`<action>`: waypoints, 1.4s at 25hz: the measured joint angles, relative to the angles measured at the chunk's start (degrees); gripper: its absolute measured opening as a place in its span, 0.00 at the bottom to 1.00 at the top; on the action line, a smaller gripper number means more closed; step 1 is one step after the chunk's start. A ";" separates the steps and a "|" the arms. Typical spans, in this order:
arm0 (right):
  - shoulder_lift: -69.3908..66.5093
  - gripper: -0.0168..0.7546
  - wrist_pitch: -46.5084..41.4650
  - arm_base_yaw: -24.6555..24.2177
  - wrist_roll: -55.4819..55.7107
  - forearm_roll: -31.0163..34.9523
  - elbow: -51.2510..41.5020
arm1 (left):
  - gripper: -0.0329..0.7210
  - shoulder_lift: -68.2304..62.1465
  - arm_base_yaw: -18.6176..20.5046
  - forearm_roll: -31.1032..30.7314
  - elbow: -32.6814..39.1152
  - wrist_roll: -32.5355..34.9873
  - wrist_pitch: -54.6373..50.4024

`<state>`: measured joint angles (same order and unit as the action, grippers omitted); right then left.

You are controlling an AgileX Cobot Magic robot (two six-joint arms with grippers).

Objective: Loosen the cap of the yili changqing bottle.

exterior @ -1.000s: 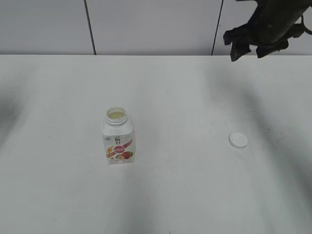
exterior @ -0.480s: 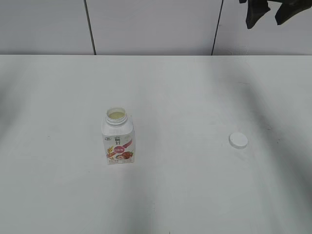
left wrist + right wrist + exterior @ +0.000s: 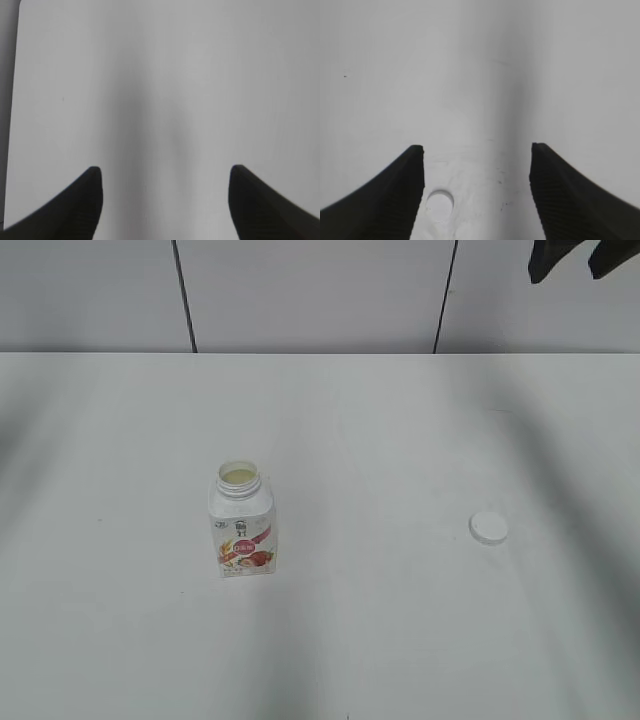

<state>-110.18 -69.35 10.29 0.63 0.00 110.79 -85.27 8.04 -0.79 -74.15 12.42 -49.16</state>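
Bottle: the yili changqing bottle (image 3: 244,523), squarish white plastic with a red-pink label, stands upright left of centre, neck uncapped.
Cap: the cap (image 3: 489,528), a flat white round disc, lies on the desk (image 3: 400,420) at centre right, well apart from the bottle.
Right pincer (image 3: 477,150): raised at top right, fingers spread, empty, cap below.
Left pincer (image 3: 165,172): spread over bare desk.

Left claw (image 3: 162,200): two dark fingertips (image 3: 80,205) poke in from the bottom corners, spread wide apart, nothing between them. Beyond the claw lies only the plain white flat counter (image 3: 165,75), with a soft grey shadow band running up from between the fingertips. Counter's left edge shows along the frame's left side, a darker strip outside it.
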 joint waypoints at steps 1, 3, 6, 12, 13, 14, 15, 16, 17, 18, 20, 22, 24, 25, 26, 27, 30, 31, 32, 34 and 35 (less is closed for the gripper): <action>0.00 0.70 -0.06 -0.22 0.00 -0.52 0.00 | 0.68 0.00 -0.60 0.00 0.00 0.15 0.00; 0.00 0.70 -0.13 -0.34 0.00 -0.98 0.00 | 0.68 0.00 -2.22 -0.25 0.00 0.26 0.22; 0.00 0.70 -0.13 -0.41 -1.03 -1.47 0.00 | 0.68 0.00 -5.34 -0.95 0.00 0.25 0.79; 1.86 0.70 -0.20 -2.23 -2.56 -1.69 0.00 | 0.68 0.00 -10.63 -0.94 0.00 0.05 1.01; 2.78 0.70 -0.27 -2.63 -2.56 -1.69 0.00 | 0.68 0.00 -10.97 -0.87 0.00 -0.51 0.95; 3.86 0.70 -0.27 -3.08 -2.56 -1.52 -0.16 | 0.68 0.00 -11.15 -0.87 0.00 -1.20 0.68; 5.15 0.70 -0.27 -3.22 -2.56 -0.97 -0.64 | 0.68 0.00 -11.21 -0.95 0.00 -2.32 0.10; 6.37 0.70 -0.27 -3.41 -2.56 -0.52 -1.54 | 0.68 0.00 -11.21 -1.50 0.00 -3.82 -0.70; 7.89 0.70 -0.27 -3.48 -2.56 0.00 -2.54 | 0.68 0.00 -11.21 -2.29 0.00 -5.24 -2.00; 9.50 0.70 -0.27 -3.48 -2.57 0.00 -4.02 | 0.68 0.00 -11.21 -3.17 0.00 -6.20 -3.54; 12.57 0.70 -0.27 -3.48 -2.62 0.00 -7.77 | 0.68 0.00 -11.21 -3.90 0.00 -7.29 -6.36; 15.97 0.70 -0.33 -3.48 -2.62 0.00 -11.86 | 0.68 0.16 -11.21 -3.95 0.00 -7.51 -9.29; 19.07 0.70 -0.32 -3.48 -2.62 0.00 -15.99 | 0.68 0.90 -11.21 -3.89 0.27 -7.90 -11.80; 20.79 0.70 -0.32 -3.54 -2.62 0.00 -18.18 | 0.68 1.65 -11.21 -3.89 0.78 -8.15 -12.78; 22.25 0.70 -0.32 -3.59 -2.62 0.00 -20.29 | 0.68 2.63 -11.21 -3.89 1.54 -8.37 -13.36; 23.96 0.70 -0.34 -3.59 -2.62 0.00 -22.31 | 0.68 3.59 -11.21 -3.84 2.55 -8.45 -13.55; 28.91 0.70 -0.40 -3.59 -2.62 0.00 -27.58 | 0.68 7.84 -11.21 -3.78 6.38 -8.76 -13.73; 30.56 0.70 -0.40 -3.59 -2.62 0.00 -29.02 | 0.68 9.13 -11.21 -3.78 7.87 -8.76 -13.73; 32.14 0.70 -0.40 -3.59 -2.62 0.00 -30.72 | 0.68 10.76 -11.21 -3.78 9.10 -8.76 -13.67; 34.76 0.70 -0.40 -3.59 -2.62 0.31 -33.77 | 0.68 13.92 -11.21 -3.78 12.05 -8.81 -13.48; 36.09 0.70 -0.40 -3.59 -2.62 0.47 -34.99 | 0.68 15.68 -11.21 -3.64 13.26 -8.80 -13.25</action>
<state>-74.08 -69.75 6.70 -1.99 0.47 75.80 -69.59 -3.16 -4.43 -60.89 3.62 -62.41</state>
